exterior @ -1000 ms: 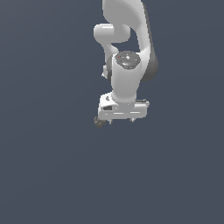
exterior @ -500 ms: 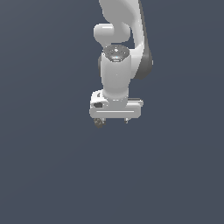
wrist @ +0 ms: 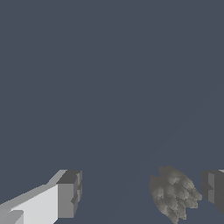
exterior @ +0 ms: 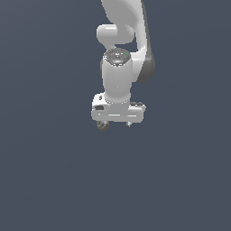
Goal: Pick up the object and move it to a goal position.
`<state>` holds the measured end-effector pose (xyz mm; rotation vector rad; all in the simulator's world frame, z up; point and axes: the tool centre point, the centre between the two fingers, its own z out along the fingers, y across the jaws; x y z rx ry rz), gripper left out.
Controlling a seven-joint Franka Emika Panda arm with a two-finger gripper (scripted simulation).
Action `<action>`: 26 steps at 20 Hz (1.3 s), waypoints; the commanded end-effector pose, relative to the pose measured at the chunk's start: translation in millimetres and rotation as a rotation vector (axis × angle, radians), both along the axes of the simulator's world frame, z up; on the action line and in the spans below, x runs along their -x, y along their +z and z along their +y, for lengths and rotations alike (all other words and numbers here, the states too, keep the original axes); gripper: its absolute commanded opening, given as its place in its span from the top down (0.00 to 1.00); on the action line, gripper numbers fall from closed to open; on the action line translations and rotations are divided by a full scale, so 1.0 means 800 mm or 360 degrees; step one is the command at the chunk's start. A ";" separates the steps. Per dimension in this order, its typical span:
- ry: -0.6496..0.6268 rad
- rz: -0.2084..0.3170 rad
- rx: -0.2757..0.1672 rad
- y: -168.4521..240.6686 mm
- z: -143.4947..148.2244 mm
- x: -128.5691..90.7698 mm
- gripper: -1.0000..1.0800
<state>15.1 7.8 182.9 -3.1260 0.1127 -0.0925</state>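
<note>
The object (exterior: 103, 127) is a tiny dark grey-brown mottled lump. In the exterior view it shows just under the left end of my white gripper (exterior: 116, 123). In the wrist view the object (wrist: 174, 193) lies between the two fingers, apart from both and much closer to one finger (wrist: 214, 187) than to the other finger (wrist: 68, 194). My gripper (wrist: 142, 190) is open and holds nothing. Its jaws stand wide on either side of the lump.
The arm (exterior: 120, 67) rises above the gripper toward the top of the exterior view. The surface (exterior: 54, 171) around it is a plain dark blue-grey, with no other objects in view.
The gripper has shifted a little toward the exterior view's left and turned square to the camera. The lump has stayed in place. The fingers remain open.
</note>
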 end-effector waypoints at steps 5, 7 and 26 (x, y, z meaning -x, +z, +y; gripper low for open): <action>-0.0208 0.0019 -0.0009 -0.018 -0.017 0.016 0.04; -0.0297 0.0026 -0.0013 -0.025 -0.024 0.023 0.04; -0.1185 0.0089 -0.0025 -0.090 -0.090 0.104 0.04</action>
